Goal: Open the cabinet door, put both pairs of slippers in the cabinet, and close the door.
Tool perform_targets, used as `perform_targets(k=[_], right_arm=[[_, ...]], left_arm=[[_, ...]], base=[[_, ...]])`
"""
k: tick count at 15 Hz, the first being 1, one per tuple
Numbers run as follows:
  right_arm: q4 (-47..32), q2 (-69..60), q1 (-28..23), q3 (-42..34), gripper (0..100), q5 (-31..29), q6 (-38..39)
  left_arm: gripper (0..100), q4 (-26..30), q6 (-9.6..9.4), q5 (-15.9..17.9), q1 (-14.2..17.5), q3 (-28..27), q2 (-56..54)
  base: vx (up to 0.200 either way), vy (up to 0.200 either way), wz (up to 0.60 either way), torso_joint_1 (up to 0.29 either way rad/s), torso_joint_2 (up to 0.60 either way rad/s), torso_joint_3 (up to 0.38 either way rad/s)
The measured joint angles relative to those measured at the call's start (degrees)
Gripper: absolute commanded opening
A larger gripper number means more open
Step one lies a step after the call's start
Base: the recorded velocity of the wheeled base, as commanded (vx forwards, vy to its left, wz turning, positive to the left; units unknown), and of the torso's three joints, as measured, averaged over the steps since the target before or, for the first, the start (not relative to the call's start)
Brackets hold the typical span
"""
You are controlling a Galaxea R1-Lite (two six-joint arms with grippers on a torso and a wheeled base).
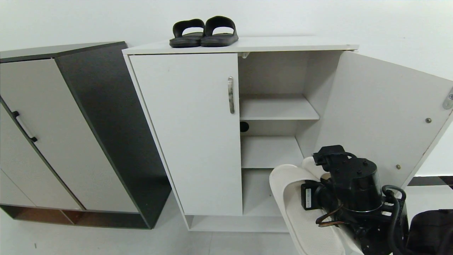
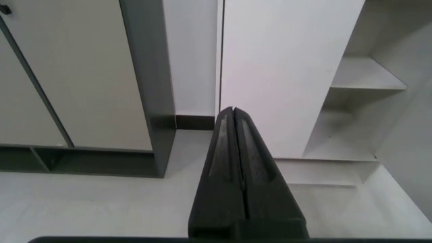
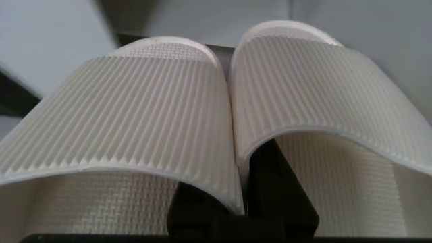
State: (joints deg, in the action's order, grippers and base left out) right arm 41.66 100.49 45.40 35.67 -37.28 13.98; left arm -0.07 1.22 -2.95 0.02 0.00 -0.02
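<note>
White wall and pale floor back the scene. Low right in the head view, the right gripper (image 3: 244, 202) is clamped on the white slippers (image 1: 300, 209), pinching their two straps together, the pair side by side just in front of the cabinet's (image 1: 283, 43) open right half. The right door (image 1: 382, 117) stands swung wide; the left door (image 1: 187, 134) is closed. The left gripper (image 2: 233, 121) has its fingers pressed together on nothing, above the floor. Black slippers (image 1: 203, 33) sit on the cabinet top, upper centre. A grey cabinet (image 1: 53, 124) stands at frame left
</note>
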Motion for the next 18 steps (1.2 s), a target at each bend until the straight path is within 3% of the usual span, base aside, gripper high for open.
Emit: perform_targets(k=[10, 14, 18], right_arm=[[-0.5, 0.8, -3.8, 0.2, 0, -2.9, -1.5], [-0.3, 0.7, -0.5, 0.2, 0, -1.6, -1.3], [0.0, 1.7, 5.3, 3.1, 0, 4.7, -0.4]], left_arm=[[0, 0.0, 0.0, 0.0, 0.0, 0.0, 0.0], [0, 0.0, 0.0, 0.0, 0.0, 0.0, 0.0], [0, 0.0, -0.1, 0.0, 0.0, 0.0, 0.0]], base=[[0.0, 0.0, 0.0, 0.0, 0.0, 0.0], [0.0, 0.0, 0.0, 0.0, 0.0, 0.0], [0.0, 0.0, 0.0, 0.0, 0.0, 0.0]])
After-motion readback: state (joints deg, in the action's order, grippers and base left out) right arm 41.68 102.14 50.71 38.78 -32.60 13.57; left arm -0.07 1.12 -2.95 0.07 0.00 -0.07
